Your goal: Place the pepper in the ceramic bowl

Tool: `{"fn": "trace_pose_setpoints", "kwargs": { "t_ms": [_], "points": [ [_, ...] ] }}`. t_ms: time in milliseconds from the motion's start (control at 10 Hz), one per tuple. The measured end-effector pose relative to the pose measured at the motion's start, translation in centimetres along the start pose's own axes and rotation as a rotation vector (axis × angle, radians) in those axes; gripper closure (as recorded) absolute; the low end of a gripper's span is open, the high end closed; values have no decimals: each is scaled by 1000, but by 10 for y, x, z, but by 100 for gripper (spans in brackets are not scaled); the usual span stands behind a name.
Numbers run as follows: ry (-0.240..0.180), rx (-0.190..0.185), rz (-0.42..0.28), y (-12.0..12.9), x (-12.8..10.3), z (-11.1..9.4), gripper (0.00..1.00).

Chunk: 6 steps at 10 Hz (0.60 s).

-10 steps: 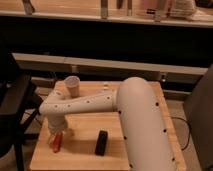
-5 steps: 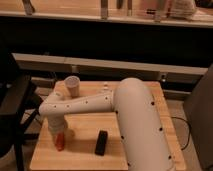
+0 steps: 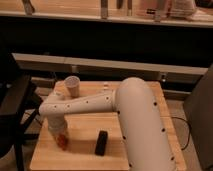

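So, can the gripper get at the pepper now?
Yes, it already has. The gripper is down and closed on the pepper at the front left of the table; the remote lies apart to the right and the cup farther back, so nothing seems in the way.

**Table layout: arm across the middle, gripper down at front left**

The table (image 3: 85, 131) stands in front of a long ledge (image 3: 100, 65) that runs across behind it. A cup (image 3: 73, 86) stands upright on the table's back left part. The arm (image 3: 135, 115) comes in from the front right and reaches leftward over the table, passing in front of the cup. At its left end the gripper (image 3: 60, 135) points down over the table's front left part, its fingers closed on the pepper. A remote (image 3: 102, 142) lies on the table to the right of the pepper, apart from it, near the front edge. A chair (image 3: 12, 110) stands to the left of the table.
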Motion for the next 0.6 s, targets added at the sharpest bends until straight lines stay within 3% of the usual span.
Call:
{"fn": "trace_pose_setpoints", "kwargs": {
  "t_ms": [100, 300, 600],
  "points": [
    [15, 10, 0, 0, -1, -14, 92],
    [4, -6, 10, 1, -1, -29, 100],
    [5, -18, 26, 19, 5, -21, 100]
  ]
}}
